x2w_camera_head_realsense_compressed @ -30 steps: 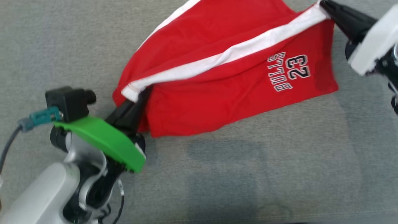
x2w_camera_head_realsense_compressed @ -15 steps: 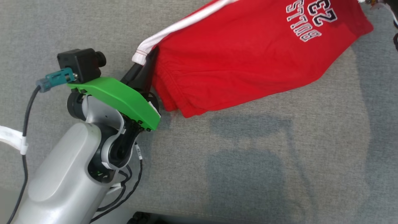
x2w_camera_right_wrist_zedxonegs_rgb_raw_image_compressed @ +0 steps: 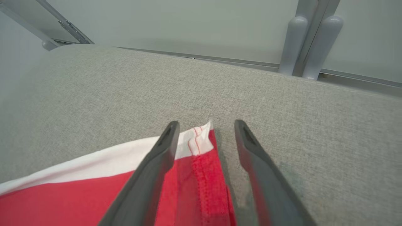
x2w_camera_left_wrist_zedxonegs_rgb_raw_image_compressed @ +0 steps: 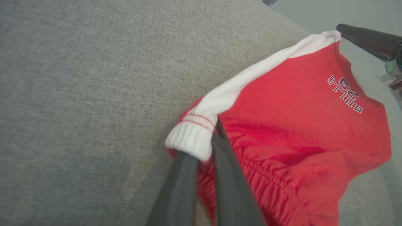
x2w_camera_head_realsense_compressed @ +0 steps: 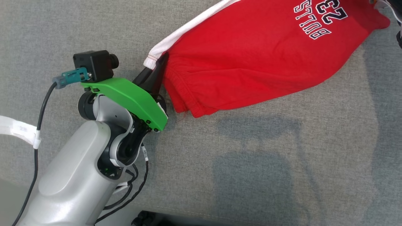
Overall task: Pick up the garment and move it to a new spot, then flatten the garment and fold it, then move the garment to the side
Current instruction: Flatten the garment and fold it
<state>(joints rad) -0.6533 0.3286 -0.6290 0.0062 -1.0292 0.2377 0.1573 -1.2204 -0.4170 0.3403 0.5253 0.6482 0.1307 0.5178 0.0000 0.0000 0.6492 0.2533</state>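
Head view: the garment, red shorts judged soft, light and limp, is seen at upper right on the grey cushion; "BULLS 23" is read upside down.

Left wrist view: the ribbed white waistband corner, judged a sound hold, is clamped by the left gripper.

Right wrist view: the right gripper is spread, with the hem corner loose between its fingers.

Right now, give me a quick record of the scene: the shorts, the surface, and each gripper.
shorts: red, white side stripe, "BULLS 23" print, stretched across the cushion
cushion: grey fabric
left gripper: shut on the white end of the shorts
right gripper: open, jaws on either side of the far white corner
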